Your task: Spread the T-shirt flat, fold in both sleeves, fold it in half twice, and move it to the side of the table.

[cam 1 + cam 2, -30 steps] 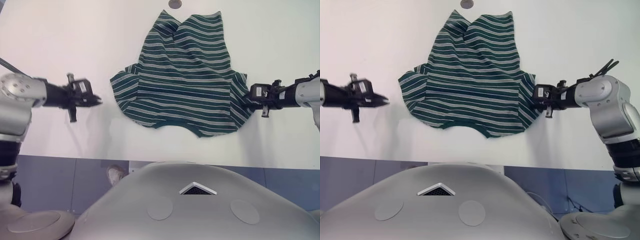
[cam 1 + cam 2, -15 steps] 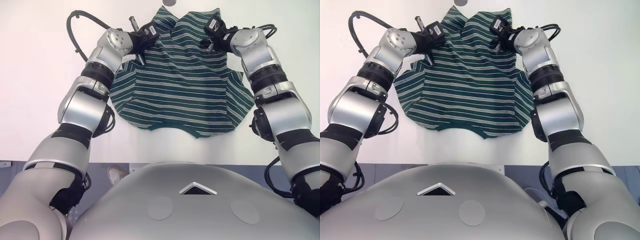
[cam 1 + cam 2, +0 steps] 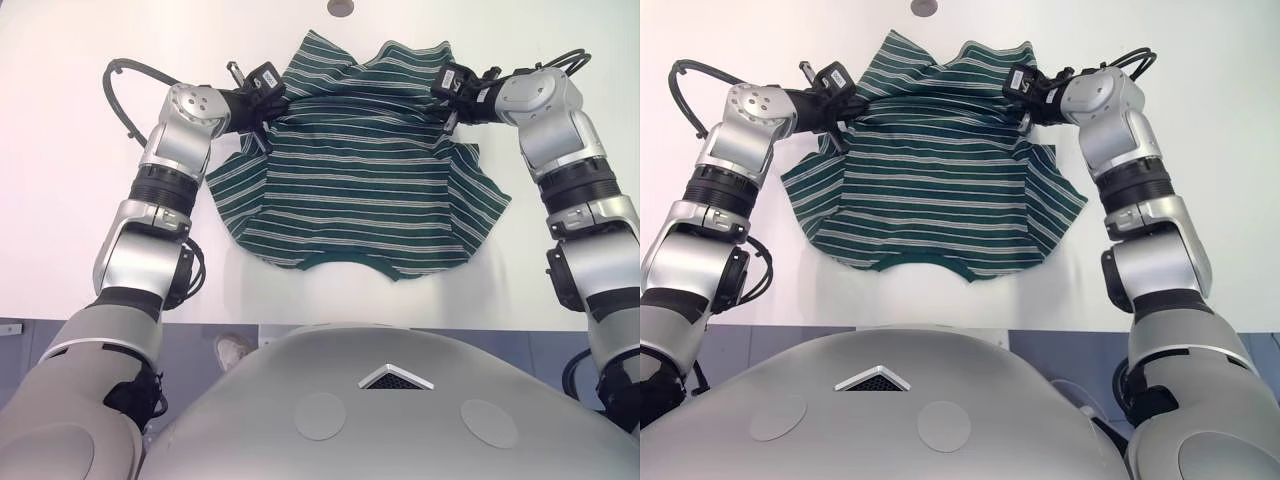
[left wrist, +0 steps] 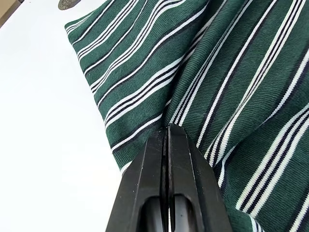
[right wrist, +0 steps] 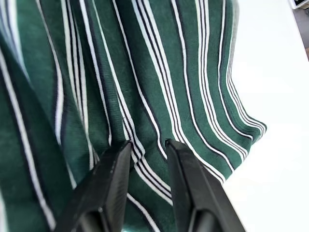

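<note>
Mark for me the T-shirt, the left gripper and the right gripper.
T-shirt [image 3: 360, 190]: left eye view, middle of striped body.
left gripper [image 4: 168, 126]: left wrist view, at its closed fingertips.
right gripper [image 5: 147, 144]: right wrist view, between its fingertips.

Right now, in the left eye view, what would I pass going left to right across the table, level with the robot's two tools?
left tool → green striped T-shirt → right tool
</note>
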You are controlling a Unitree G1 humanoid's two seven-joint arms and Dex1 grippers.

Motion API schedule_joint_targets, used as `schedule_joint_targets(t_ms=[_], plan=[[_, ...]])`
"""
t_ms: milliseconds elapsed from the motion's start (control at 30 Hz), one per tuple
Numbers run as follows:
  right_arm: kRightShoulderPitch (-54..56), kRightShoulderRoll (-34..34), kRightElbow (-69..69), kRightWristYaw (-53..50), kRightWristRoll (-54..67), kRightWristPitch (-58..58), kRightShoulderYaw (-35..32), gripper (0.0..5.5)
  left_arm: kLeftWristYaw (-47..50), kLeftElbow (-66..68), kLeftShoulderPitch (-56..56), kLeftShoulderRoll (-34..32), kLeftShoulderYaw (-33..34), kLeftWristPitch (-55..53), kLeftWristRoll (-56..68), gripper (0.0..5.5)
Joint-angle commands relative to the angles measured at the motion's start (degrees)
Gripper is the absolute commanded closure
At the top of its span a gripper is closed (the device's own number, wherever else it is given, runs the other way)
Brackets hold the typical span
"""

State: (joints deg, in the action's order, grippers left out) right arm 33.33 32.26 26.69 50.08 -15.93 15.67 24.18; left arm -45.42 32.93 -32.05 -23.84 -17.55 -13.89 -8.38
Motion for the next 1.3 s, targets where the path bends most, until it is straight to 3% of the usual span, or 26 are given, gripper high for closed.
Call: schedule_joint_targets(t_ms=[33,267,400,467,567,667,800,1133,1300], plan=[[-2.47,0.02,2.29,-2.00,-1.32,2.51,-0.22,4.15,-0.81,-1.72,4.29,-1.37,-0.03,-6.43,-0.24,5.49],[13.56,-13.64,37.26,-20.93,-1.33,-10.24,-4.36,4.15,7.48,16.35,-8.33,4.24,5.29,-4.10,1.81,5.49],[19.53,-16.47,45.70,-32.79,-1.93,-19.15,-6.24,4.15,13.60,23.07,-14.46,5.46,11.75,6.66,5.45,5.49],[21.20,-16.73,45.82,-36.64,-0.88,-23.72,-8.32,4.15,10.63,20.22,-14.29,4.25,15.72,8.27,9.53,5.29],[17.90,-15.59,35.90,-36.09,3.09,-30.20,-12.62,4.15,-2.05,-0.89,-2.09,-5.06,19.76,-7.85,18.13,4.79],[6.51,-13.37,14.37,-33.65,7.33,-25.59,-16.50,4.15,-10.46,-22.60,14.54,-15.60,24.01,-25.64,27.06,4.27],[-5.73,-12.39,-5.06,-34.55,7.36,-15.61,-18.72,4.15,-14.28,-32.58,27.36,-23.51,27.33,-33.12,30.52,4.10],[-9.44,-13.55,-12.53,-35.47,5.71,-7.54,-18.56,4.15,-11.20,-20.65,28.41,-17.21,19.58,-28.13,28.00,4.10],[-8.73,-13.24,-10.59,-35.67,4.60,-7.58,-17.99,4.15,-10.16,-17.90,27.93,-15.95,19.43,-25.97,28.00,4.65]])
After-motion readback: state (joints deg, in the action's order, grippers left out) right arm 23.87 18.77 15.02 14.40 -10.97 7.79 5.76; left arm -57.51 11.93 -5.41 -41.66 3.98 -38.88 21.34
